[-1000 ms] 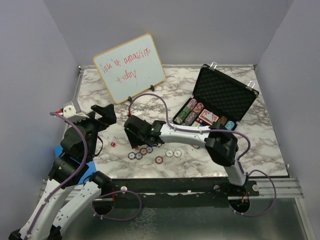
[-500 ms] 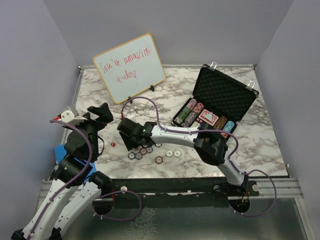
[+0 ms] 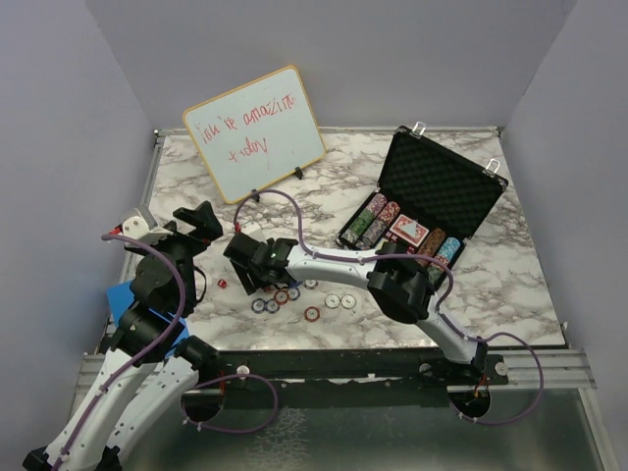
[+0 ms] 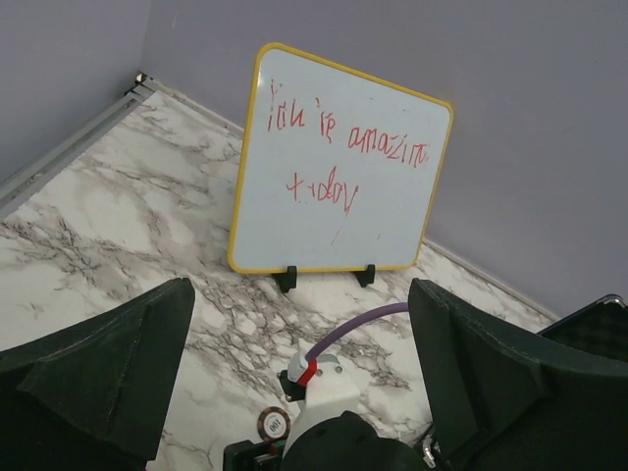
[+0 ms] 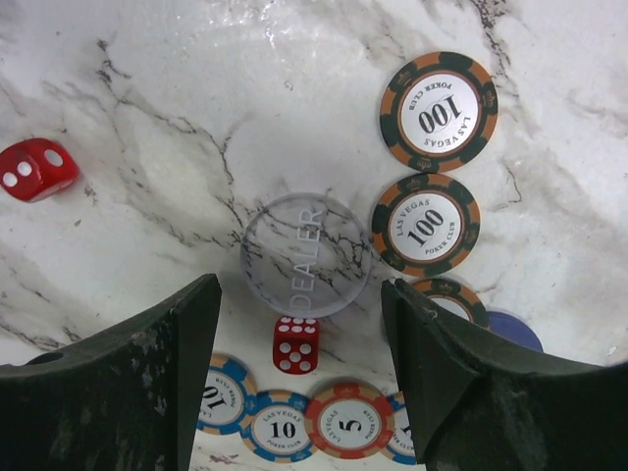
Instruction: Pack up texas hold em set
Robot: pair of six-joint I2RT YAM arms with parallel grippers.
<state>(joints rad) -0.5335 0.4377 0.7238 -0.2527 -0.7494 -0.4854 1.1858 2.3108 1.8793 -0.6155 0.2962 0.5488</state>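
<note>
The black briefcase [image 3: 439,184] stands open at the back right, with chip rows [image 3: 371,221] and a red card deck [image 3: 408,232] in its foam tray. Loose chips [image 3: 282,296] lie near the table's front. My right gripper [image 3: 251,276] is open and empty just above them. In the right wrist view my right gripper [image 5: 300,290] straddles a clear DEALER disc [image 5: 306,254] and a red die [image 5: 294,344]. A second die [image 5: 37,169] lies to the left. My left gripper [image 3: 196,224] is open and empty, raised at the left. No orange-yellow disc shows.
The yellow-framed whiteboard [image 3: 253,145] stands at the back left, and it also shows in the left wrist view [image 4: 339,177]. Two 100 chips [image 5: 439,111] lie right of the disc. A row of 10 and 5 chips [image 5: 346,420] lies below the die.
My right arm has reached further left, so its gripper now sits over the left end of the loose chips. The left gripper has shifted slightly.
</note>
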